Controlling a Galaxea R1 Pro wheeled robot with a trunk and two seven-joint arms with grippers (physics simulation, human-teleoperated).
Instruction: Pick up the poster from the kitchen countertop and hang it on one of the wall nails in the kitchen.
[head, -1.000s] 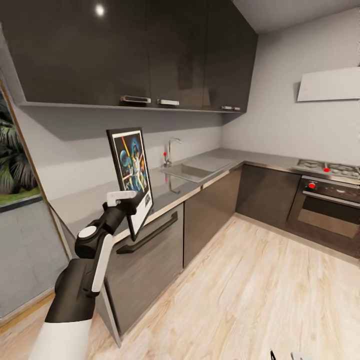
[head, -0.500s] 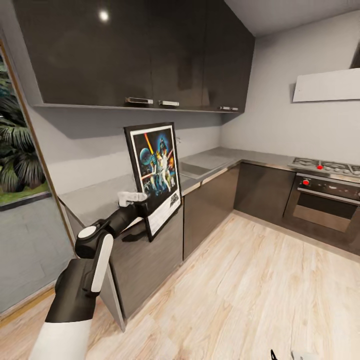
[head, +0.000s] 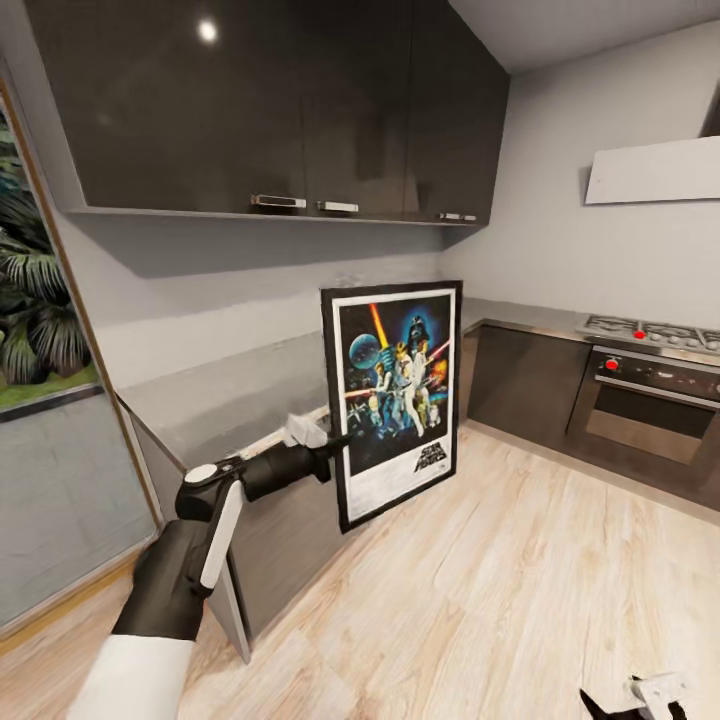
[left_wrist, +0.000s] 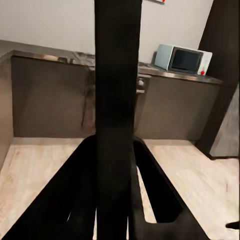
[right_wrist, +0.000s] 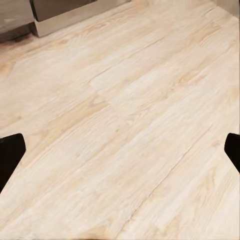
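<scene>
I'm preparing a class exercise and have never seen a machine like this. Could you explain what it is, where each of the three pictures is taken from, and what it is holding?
This is a simulated two-armed robot in a kitchen. The head view looks down over its arms. Its left gripper is shut on the poster, holding it upright by its edge, off the countertop and above the floor. The left wrist view looks along that gripper's fingers: the dark bar is the poster's edge. The right wrist view looks down at the floor; its two fingertips stand wide apart, so that gripper is open and empty.

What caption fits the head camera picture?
Left gripper holds the Star Wars poster upright beside the grey kitchen countertop.
</scene>
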